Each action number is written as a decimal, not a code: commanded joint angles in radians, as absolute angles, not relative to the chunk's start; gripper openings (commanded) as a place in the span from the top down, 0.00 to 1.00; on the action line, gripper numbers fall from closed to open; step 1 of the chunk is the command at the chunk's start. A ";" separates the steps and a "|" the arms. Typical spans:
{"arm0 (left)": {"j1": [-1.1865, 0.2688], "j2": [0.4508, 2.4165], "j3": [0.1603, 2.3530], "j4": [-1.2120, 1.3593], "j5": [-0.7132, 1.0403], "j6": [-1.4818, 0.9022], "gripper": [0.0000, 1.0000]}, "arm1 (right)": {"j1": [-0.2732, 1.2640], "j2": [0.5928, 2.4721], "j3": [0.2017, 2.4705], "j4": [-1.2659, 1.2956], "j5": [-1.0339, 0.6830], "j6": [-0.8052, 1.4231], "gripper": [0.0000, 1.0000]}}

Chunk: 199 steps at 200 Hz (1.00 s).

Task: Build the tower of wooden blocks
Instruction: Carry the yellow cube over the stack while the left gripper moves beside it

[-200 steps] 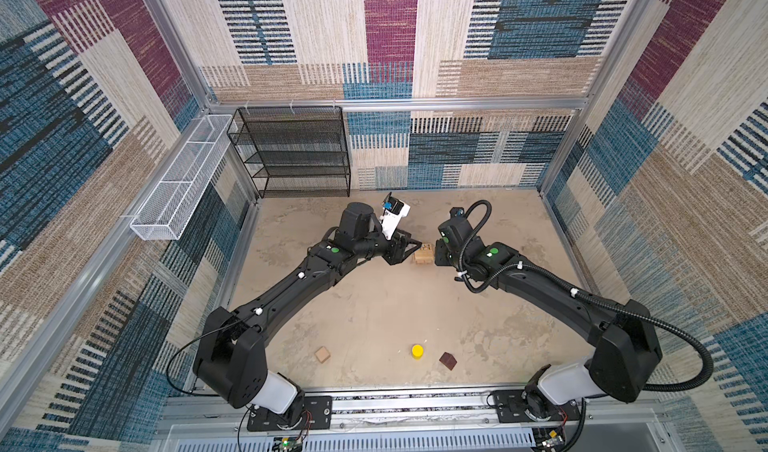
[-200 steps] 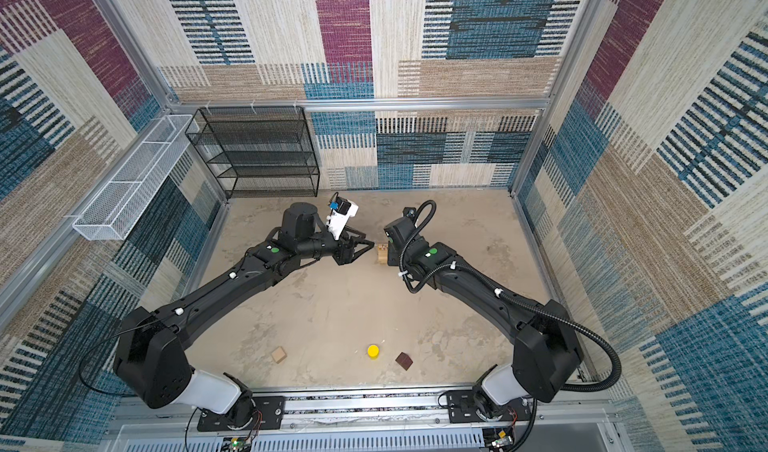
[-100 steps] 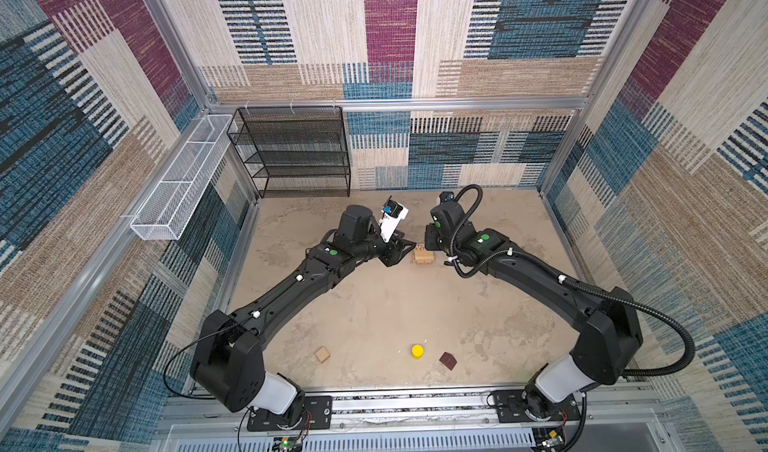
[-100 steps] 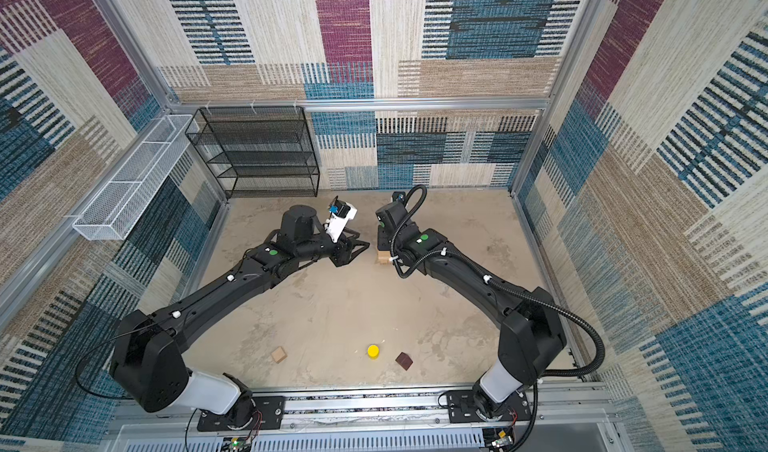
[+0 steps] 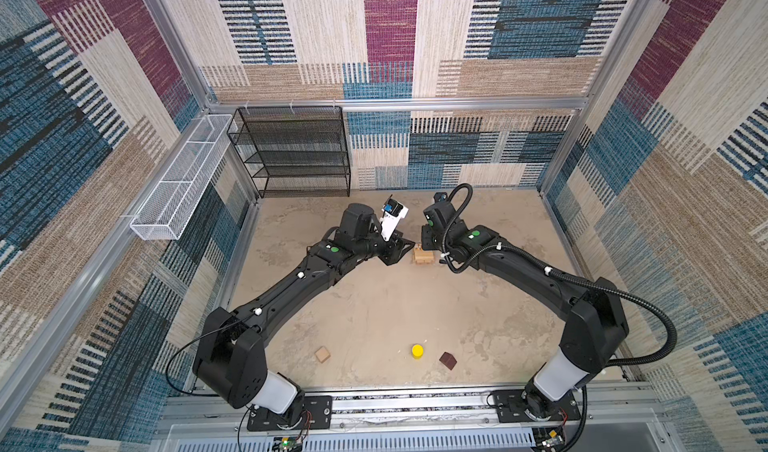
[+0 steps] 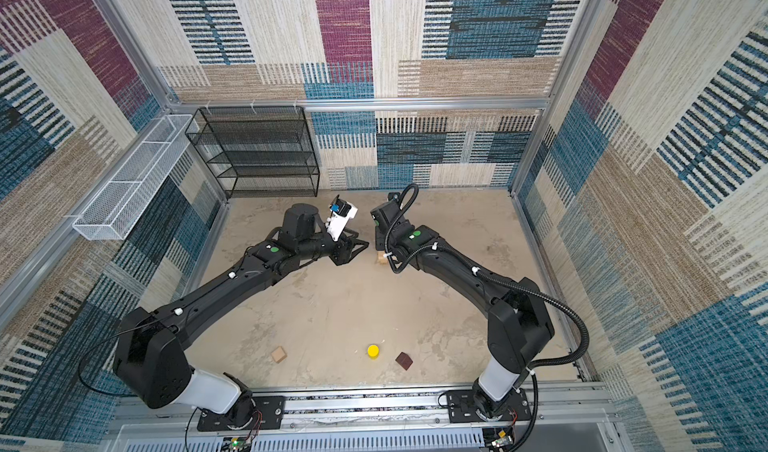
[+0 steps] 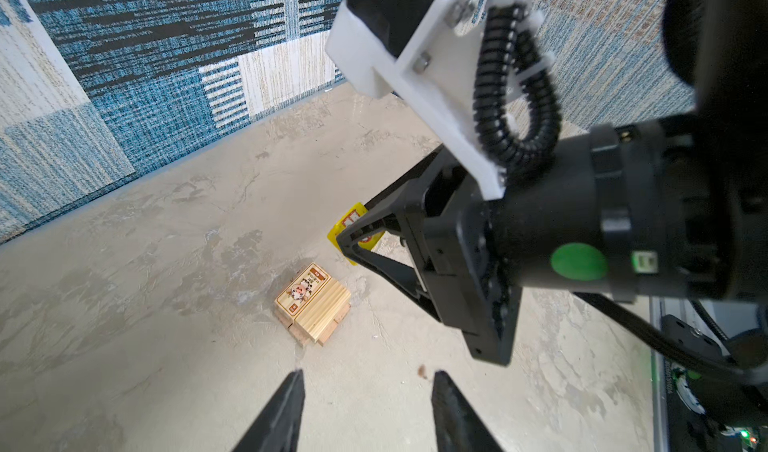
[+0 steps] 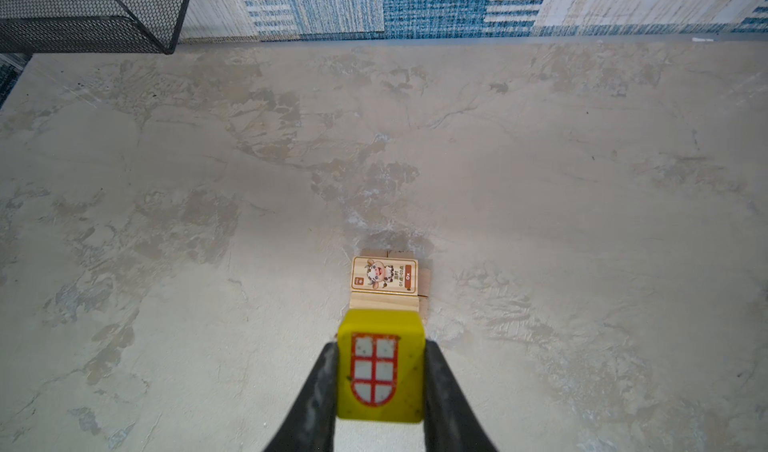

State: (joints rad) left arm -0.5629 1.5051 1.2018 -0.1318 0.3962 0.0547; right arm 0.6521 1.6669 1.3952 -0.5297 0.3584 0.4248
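Note:
The wood block tower (image 5: 424, 256) (image 6: 381, 257) is a low stack of crossed pale planks at the middle back of the floor. Its top plank carries a printed cow (image 8: 383, 274) (image 7: 307, 294). My right gripper (image 8: 380, 348) is shut on a yellow cube (image 8: 380, 371) (image 7: 351, 221) with a red window print. It holds the cube in the air close to the stack, apart from it. My left gripper (image 7: 369, 374) (image 5: 405, 248) stands open and empty just left of the stack. A tan cube (image 5: 322, 354), a yellow cylinder (image 5: 417, 350) and a dark brown block (image 5: 448, 360) lie near the front edge.
A black wire shelf (image 5: 291, 150) stands at the back left against the wall. A white wire basket (image 5: 178, 179) hangs on the left wall. Patterned walls close in the floor on three sides, with the rail (image 5: 415, 404) holding both arm bases at the front.
My right arm has swung left and toward the back with the yellow cube, bringing it closer over the stack. The left gripper has barely moved.

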 commanded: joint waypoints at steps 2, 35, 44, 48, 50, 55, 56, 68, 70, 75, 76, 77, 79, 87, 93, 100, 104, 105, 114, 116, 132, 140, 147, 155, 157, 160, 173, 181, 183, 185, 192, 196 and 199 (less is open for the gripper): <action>-0.561 1.515 1.208 -0.129 0.393 0.026 0.46 | 0.652 1.680 1.403 -0.548 0.360 0.451 1.00; -0.561 1.540 1.214 -0.130 0.371 -0.012 0.47 | 0.652 1.699 1.383 -0.543 0.335 0.467 1.00; -0.560 1.547 1.215 -0.130 0.363 -0.019 0.47 | 0.650 1.708 1.379 -0.540 0.328 0.468 1.00; -0.560 1.550 1.214 -0.130 0.357 -0.020 0.47 | 0.650 1.714 1.379 -0.539 0.326 0.468 1.00; -0.560 1.551 1.214 -0.131 0.354 -0.021 0.47 | 0.650 1.717 1.379 -0.538 0.323 0.469 1.00; -0.560 1.555 1.215 -0.132 0.345 -0.023 0.47 | 0.649 1.723 1.381 -0.538 0.320 0.468 1.00; -0.560 1.556 1.214 -0.133 0.342 -0.024 0.47 | 0.649 1.725 1.382 -0.538 0.319 0.468 1.00; -0.560 1.561 1.218 -0.141 0.299 -0.033 0.47 | 0.646 1.742 1.385 -0.538 0.311 0.469 1.00; -0.560 1.563 1.218 -0.143 0.291 -0.035 0.47 | 0.645 1.744 1.386 -0.538 0.310 0.469 1.00; -0.560 1.564 1.218 -0.145 0.273 -0.039 0.47 | 0.644 1.751 1.387 -0.536 0.308 0.469 1.00; -0.560 1.564 1.219 -0.146 0.270 -0.040 0.47 | 0.642 1.751 1.387 -0.535 0.307 0.469 1.00; -0.559 1.565 1.218 -0.146 0.267 -0.041 0.47 | 0.642 1.752 1.388 -0.535 0.306 0.469 1.00; -0.559 1.565 1.218 -0.148 0.261 -0.042 0.47 | 0.641 1.754 1.389 -0.533 0.305 0.469 1.00; -0.558 1.564 1.217 -0.150 0.240 -0.044 0.47 | 0.638 1.760 1.391 -0.530 0.300 0.469 1.00; -0.558 1.564 1.215 -0.148 0.226 -0.048 0.47 | 0.634 1.764 1.390 -0.525 0.289 0.469 1.00; -0.557 1.563 1.211 -0.144 0.214 -0.052 0.47 | 0.630 1.768 1.391 -0.518 0.275 0.468 1.00; -0.557 1.563 1.209 -0.141 0.210 -0.054 0.47 | 0.628 1.771 1.391 -0.515 0.268 0.467 1.00; -0.557 1.562 1.208 -0.140 0.208 -0.055 0.47 | 0.628 1.772 1.392 -0.515 0.267 0.466 1.00; -0.555 1.561 1.206 -0.136 0.202 -0.059 0.47 | 0.624 1.784 1.397 -0.512 0.251 0.461 1.00; -0.555 1.561 1.204 -0.135 0.202 -0.060 0.47 | 0.623 1.787 1.398 -0.513 0.249 0.460 1.00; -0.554 1.562 1.203 -0.132 0.198 -0.067 0.47 | 0.616 1.817 1.426 -0.531 0.235 0.452 1.00; -0.554 1.562 1.202 -0.130 0.198 -0.069 0.47 | 0.614 1.834 1.438 -0.539 0.230 0.448 1.00; -0.552 1.562 1.201 -0.131 0.199 -0.071 0.47 | 0.612 1.848 1.448 -0.544 0.225 0.443 1.00; -0.552 1.563 1.204 -0.130 0.199 -0.072 0.47 | 0.609 1.864 1.459 -0.552 0.224 0.439 1.00; -0.552 1.562 1.203 -0.130 0.199 -0.072 0.47 | 0.609 1.868 1.463 -0.554 0.223 0.439 1.00; -0.552 1.561 1.202 -0.131 0.199 -0.072 0.47 | 0.608 1.873 1.466 -0.557 0.222 0.438 1.00; -0.552 1.560 1.203 -0.132 0.196 -0.071 0.47 | 0.605 1.894 1.482 -0.564 0.222 0.435 1.00; -0.552 1.558 1.201 -0.132 0.193 -0.069 0.47 | 0.602 1.906 1.490 -0.566 0.222 0.432 1.00; -0.551 1.557 1.201 -0.132 0.192 -0.069 0.47 | 0.601 1.908 1.491 -0.566 0.222 0.431 1.00; -0.552 1.557 1.202 -0.133 0.192 -0.069 0.47 | 0.600 1.911 1.494 -0.566 0.221 0.431 1.00; -0.551 1.555 1.202 -0.131 0.190 -0.069 0.47 | 0.597 1.919 1.501 -0.565 0.218 0.428 1.00; -0.551 1.553 1.203 -0.131 0.190 -0.069 0.47 | 0.595 1.924 1.504 -0.566 0.218 0.428 1.00; -0.551 1.554 1.202 -0.131 0.190 -0.071 0.47 | 0.594 1.926 1.508 -0.566 0.215 0.427 1.00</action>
State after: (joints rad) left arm -0.5526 1.5635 1.2041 -0.1394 0.2085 -0.0544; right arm 0.6018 1.9053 1.4845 -0.5541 0.2268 0.4412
